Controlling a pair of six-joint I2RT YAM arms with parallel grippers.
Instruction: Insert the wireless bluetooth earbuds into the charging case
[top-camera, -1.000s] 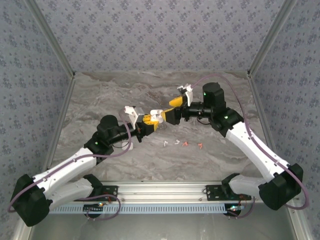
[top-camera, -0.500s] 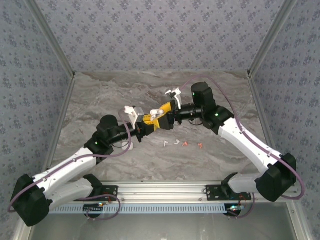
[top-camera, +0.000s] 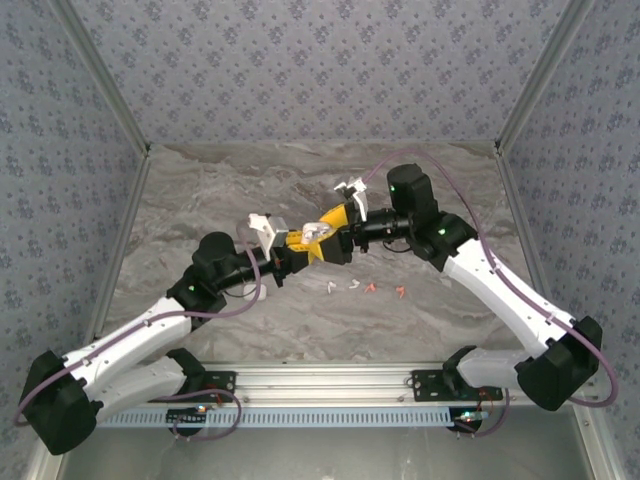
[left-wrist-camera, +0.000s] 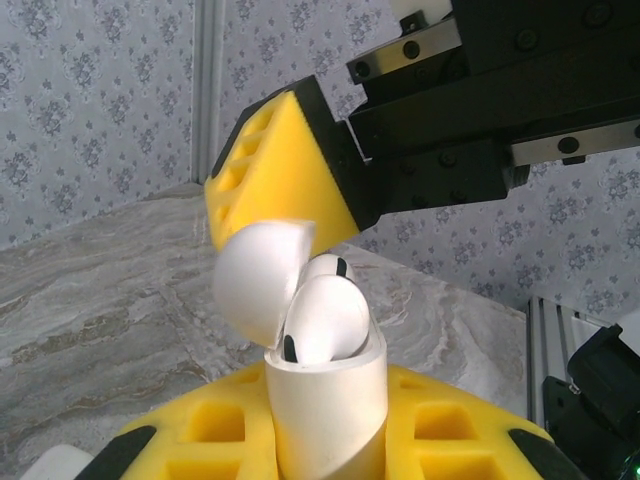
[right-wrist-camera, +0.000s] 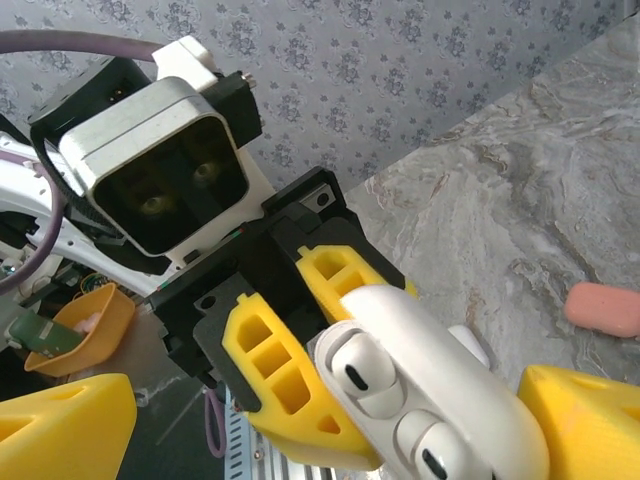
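The marble table (top-camera: 200, 190) lies mostly bare out to its far and side walls. The left gripper (top-camera: 300, 243) is clamped on the white charging case (left-wrist-camera: 325, 400), lid (left-wrist-camera: 255, 280) flipped up, while the right gripper (top-camera: 335, 222) gapes wide around it, one yellow finger (left-wrist-camera: 280, 170) just beside the lid's edge. Two white earbuds (left-wrist-camera: 325, 322) sit in the case; loose ear tips (top-camera: 365, 287) lie nearer the bases.

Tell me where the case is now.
Top view, over the middle of the table: the case is clamped in the left gripper, lid open, two earbuds seated, with the open right gripper straddling it.
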